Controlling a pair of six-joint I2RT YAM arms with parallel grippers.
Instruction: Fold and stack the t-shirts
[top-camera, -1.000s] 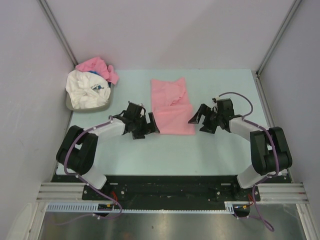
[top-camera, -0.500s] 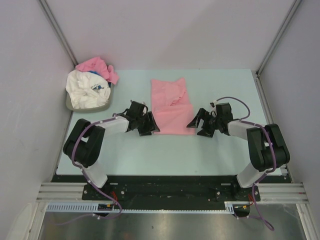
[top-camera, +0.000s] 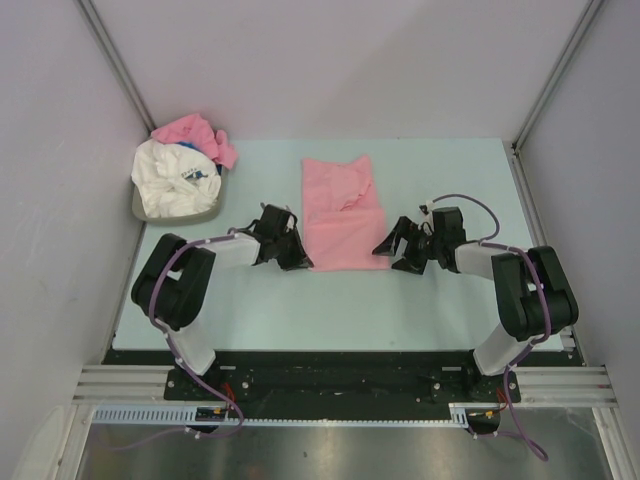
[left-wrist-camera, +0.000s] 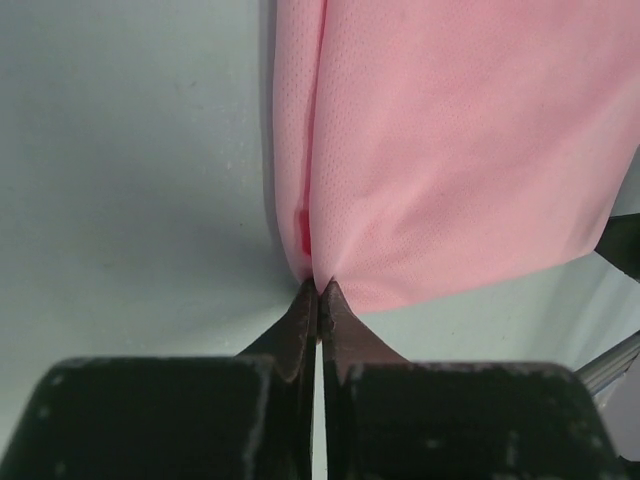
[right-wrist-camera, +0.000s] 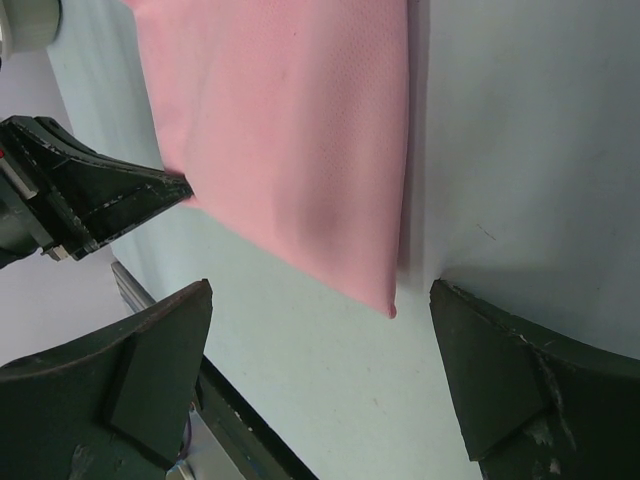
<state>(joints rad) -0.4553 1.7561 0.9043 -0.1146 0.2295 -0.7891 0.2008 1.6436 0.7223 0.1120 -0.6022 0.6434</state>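
A partly folded light-pink t-shirt (top-camera: 343, 211) lies flat in the middle of the table. My left gripper (top-camera: 303, 262) sits at its near left corner, jaws shut and pinching that corner of the pink cloth (left-wrist-camera: 450, 140). At the near right corner my right gripper (top-camera: 388, 252) stands open, its fingers straddling the corner tip (right-wrist-camera: 388, 310) without touching it. A white t-shirt with a small blue print (top-camera: 175, 180) and a crumpled pink one (top-camera: 192, 130) are piled in a basket at the back left.
The grey basket (top-camera: 208, 213) stands by the left wall. Pale green tabletop (top-camera: 330, 305) stretches between the shirt and the arms' bases. The left gripper's black finger (right-wrist-camera: 110, 195) shows in the right wrist view.
My left gripper has slid in to the shirt's near left corner and shut on it. My right gripper has edged left toward the near right corner, still open.
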